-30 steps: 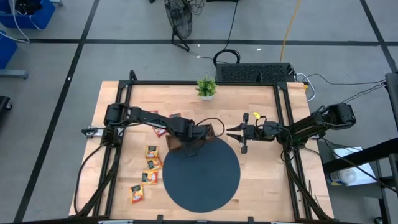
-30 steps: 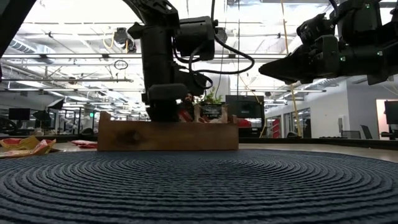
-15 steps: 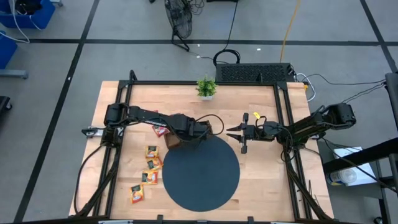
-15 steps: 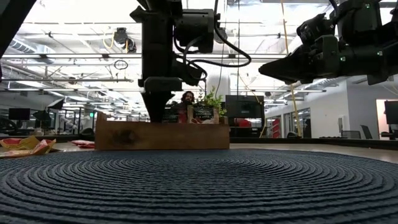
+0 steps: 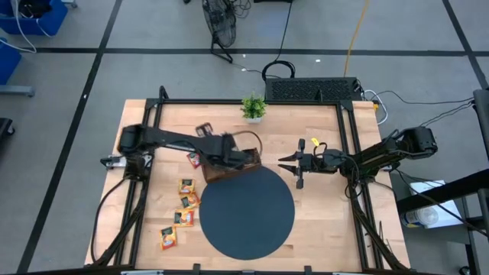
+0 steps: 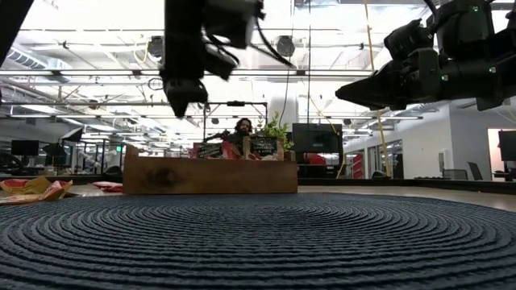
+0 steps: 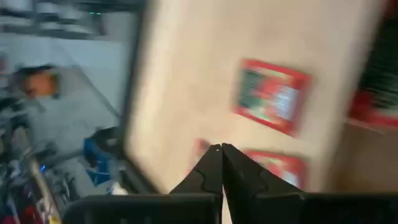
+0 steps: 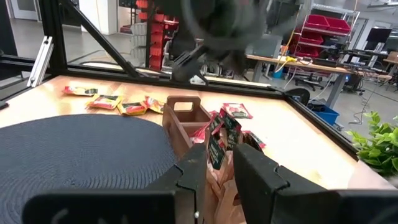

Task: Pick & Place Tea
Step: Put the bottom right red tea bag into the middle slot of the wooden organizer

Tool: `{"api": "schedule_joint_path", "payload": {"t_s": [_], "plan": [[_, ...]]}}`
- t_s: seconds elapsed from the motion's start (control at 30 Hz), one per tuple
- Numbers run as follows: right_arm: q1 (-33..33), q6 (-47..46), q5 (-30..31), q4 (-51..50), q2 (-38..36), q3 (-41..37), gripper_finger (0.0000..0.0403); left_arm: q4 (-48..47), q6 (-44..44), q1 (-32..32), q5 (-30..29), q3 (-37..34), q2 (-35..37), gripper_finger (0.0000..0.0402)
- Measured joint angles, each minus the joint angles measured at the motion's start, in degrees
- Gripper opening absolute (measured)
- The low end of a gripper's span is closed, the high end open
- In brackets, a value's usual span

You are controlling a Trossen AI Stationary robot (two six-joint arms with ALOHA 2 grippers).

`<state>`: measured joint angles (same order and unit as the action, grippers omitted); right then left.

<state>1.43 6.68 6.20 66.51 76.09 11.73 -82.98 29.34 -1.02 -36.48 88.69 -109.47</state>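
While clenched and empty, the left gripper [image 7: 221, 148] should be opened above a red sachet [image 7: 272, 96] before descent.

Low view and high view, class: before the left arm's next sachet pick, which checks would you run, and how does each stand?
1. Left gripper raised above the brown wooden three-compartment tray: ok.
2. Left gripper shut, nothing seen between its fingers: ok.
3. Tea sachets standing upright inside the tray: ok.
4. Loose yellow-orange sachets lying flat on the table beside the dark round woven mat, ready to pick: ok.
5. Right gripper hovering beyond the tray's far end, out of the left arm's way: ok.
6. Which tray compartment holds which colour: cannot tell.
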Motion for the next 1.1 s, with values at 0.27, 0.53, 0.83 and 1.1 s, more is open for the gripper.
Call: {"api": "schedule_joint_path", "payload": {"t_s": [0.27,0.53,0.83,1.1], "plan": [[0.00,0.02,0.02,-0.87,0.00,0.00,0.0070,9.73,5.42,1.03,-5.65,-12.45,16.77,0.0044],[-0.28,0.22,7.99,-0.87,0.00,0.00,0.0070,43.44,-5.45,8.59,10.00,-35.34,29.40,0.0146],[-3.75,-5.09,13.53,0.68,0.00,0.00,0.0070,69.35,-24.54,21.62,10.25,-47.30,27.93,0.0246],[-7.95,-11.72,13.51,3.60,0.02,0.00,0.0070,74.13,-37.59,31.09,34.03,-48.78,26.79,0.0269]]}}
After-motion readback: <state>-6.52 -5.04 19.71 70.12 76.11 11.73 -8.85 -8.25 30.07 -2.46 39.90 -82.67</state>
